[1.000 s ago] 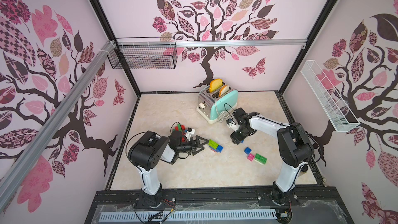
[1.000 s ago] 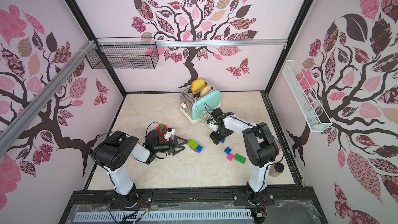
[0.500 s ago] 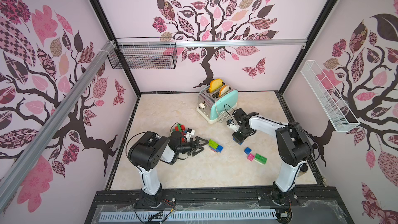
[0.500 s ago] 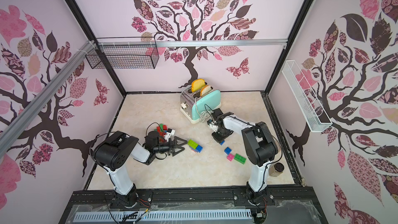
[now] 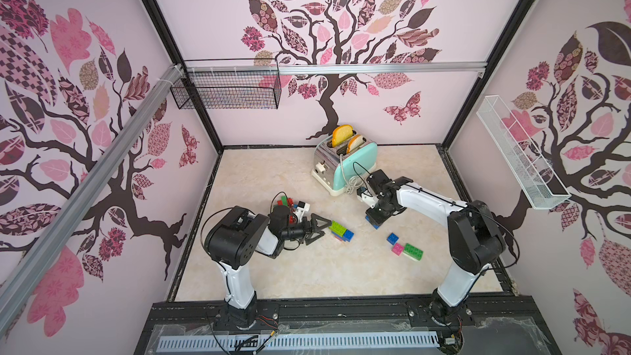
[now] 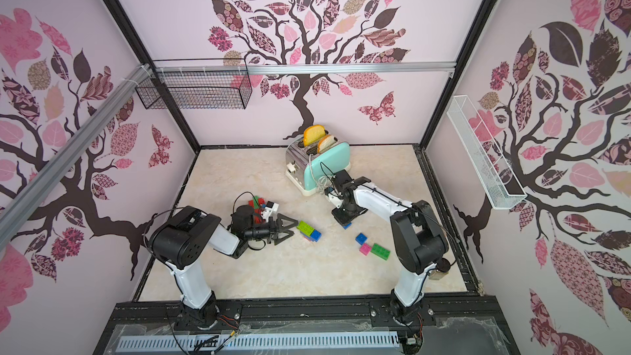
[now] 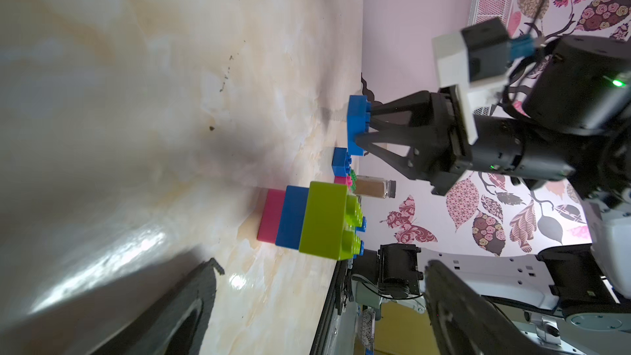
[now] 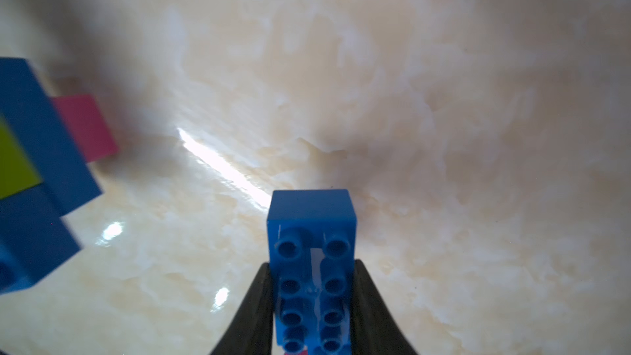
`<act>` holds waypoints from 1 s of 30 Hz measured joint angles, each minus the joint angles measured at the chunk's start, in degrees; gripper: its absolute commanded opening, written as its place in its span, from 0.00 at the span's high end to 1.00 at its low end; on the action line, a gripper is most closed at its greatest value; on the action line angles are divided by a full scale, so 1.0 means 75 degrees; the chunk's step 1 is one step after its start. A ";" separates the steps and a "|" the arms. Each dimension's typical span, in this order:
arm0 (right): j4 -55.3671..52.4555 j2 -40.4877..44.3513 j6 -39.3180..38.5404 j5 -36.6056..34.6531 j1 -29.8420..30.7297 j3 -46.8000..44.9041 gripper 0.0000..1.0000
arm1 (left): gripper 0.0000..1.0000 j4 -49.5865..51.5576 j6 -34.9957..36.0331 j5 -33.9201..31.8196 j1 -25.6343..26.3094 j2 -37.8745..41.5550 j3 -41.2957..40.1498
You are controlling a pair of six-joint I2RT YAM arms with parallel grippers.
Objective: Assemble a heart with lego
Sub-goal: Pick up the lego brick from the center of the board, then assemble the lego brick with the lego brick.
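Note:
My right gripper [image 8: 311,268] is shut on a blue 2x4 lego brick [image 8: 312,227], one finger on each long side, studs facing the camera. In both top views this gripper [image 5: 375,220] [image 6: 345,220] points down at the table in front of the toaster. A stack of lime, blue and pink bricks [image 5: 341,231] [image 6: 309,230] [image 7: 317,220] stands mid-table. My left gripper [image 5: 322,228] [image 6: 290,228] [image 7: 324,309] lies low beside the stack, open and empty. The left wrist view shows the held blue brick [image 7: 356,124] at or just above the table.
Loose blue [image 5: 393,238], pink [image 5: 397,249] and green [image 5: 413,251] bricks lie right of centre. Red and green bricks [image 5: 285,201] are piled behind my left wrist. A mint toaster [image 5: 355,165] with its cord stands at the back. A spice jar [image 6: 440,269] sits by the right arm's base.
My right gripper has closed onto the blue brick, rising a little and shifting slightly left with it. The left arm and the stack have not moved.

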State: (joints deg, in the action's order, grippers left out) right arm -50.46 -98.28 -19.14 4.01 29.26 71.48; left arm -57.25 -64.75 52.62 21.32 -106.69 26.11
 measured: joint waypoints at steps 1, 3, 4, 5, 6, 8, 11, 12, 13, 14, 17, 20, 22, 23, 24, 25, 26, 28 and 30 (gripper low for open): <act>-0.0131 0.0114 0.0038 0.0064 0.0175 0.0146 0.78 | 0.03 0.0006 0.0006 -0.0006 0.0000 -0.0047 0.0082; -0.0344 0.0195 0.0131 0.0175 0.0475 0.0560 0.78 | 0.03 0.0006 0.0009 -0.0015 0.0000 -0.0160 0.0254; -0.0408 0.0198 0.0175 0.0216 0.0589 0.0720 0.78 | 0.03 0.0012 0.0009 -0.0015 0.0000 -0.0213 0.0326; -0.0478 0.0198 0.0251 0.0265 0.0705 0.0883 0.78 | 0.03 0.0026 0.0012 -0.0017 0.0000 -0.0268 0.0408; -0.0577 0.0195 0.0323 0.0300 0.0784 0.1020 0.77 | 0.03 0.0058 0.0012 -0.0017 0.0000 -0.0315 0.0472; -0.0781 0.0169 0.0458 0.0347 0.0866 0.1253 0.77 | 0.03 0.0070 0.0015 -0.0026 0.0000 -0.0385 0.0562; -0.1131 -0.0009 0.0603 0.0361 0.1008 0.1684 0.78 | 0.06 0.0073 0.0012 -0.0020 0.0000 -0.0466 0.0650; -0.1221 -0.0111 0.0659 0.0335 0.1058 0.1845 0.78 | 0.06 0.0064 0.0009 -0.0003 0.0000 -0.0510 0.0676; -0.1268 -0.0187 0.0699 0.0321 0.1090 0.1935 0.78 | 0.07 0.0055 0.0006 0.0009 0.0000 -0.0536 0.0694; -0.1303 -0.0256 0.0749 0.0309 0.1131 0.2008 0.78 | 0.07 0.0035 0.0006 0.0023 0.0000 -0.0568 0.0714; -0.1413 -0.0309 0.0833 0.0364 0.1180 0.2025 0.77 | 0.07 -0.0195 -0.0099 0.0085 0.0000 -0.0697 0.0755; -0.1533 -0.0341 0.0839 0.0490 0.1244 0.2066 0.77 | 0.06 -0.0490 -0.0233 0.0143 0.0000 -0.0807 0.0755; -0.1664 -0.0493 0.0831 0.0490 0.1309 0.2270 0.77 | 0.04 -0.0542 -0.0256 0.0169 0.0000 -0.0813 0.0752; -0.1693 -0.0615 0.0828 0.0487 0.1376 0.2390 0.77 | 0.04 -0.0568 -0.0271 0.0178 -0.0003 -0.0813 0.0752; -0.1708 -0.0740 0.0822 0.0487 0.1451 0.2498 0.77 | 0.03 -0.0592 -0.0283 0.0184 0.0000 -0.0813 0.0749; -0.1737 -0.0906 0.0816 0.0481 0.1565 0.2626 0.77 | 0.03 -0.0603 -0.0289 0.0189 -0.0003 -0.0813 0.0749; -0.1778 -0.1064 0.0810 0.0466 0.1682 0.2757 0.77 | 0.03 -0.0612 -0.0294 0.0192 -0.0003 -0.0813 0.0746; -0.1824 -0.1349 0.0801 0.0452 0.1888 0.2973 0.77 | 0.03 -0.0629 -0.0303 0.0195 -0.0006 -0.0807 0.0734; -0.1880 -0.1577 0.0764 0.0431 0.2014 0.3144 0.77 | 0.03 -0.0632 -0.0303 0.0192 -0.0026 -0.0778 0.0694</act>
State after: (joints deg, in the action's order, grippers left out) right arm -64.55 -110.10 -13.41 7.25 44.36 95.07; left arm -62.00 -67.02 54.06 21.12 -112.53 31.31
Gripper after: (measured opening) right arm 0.312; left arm 0.973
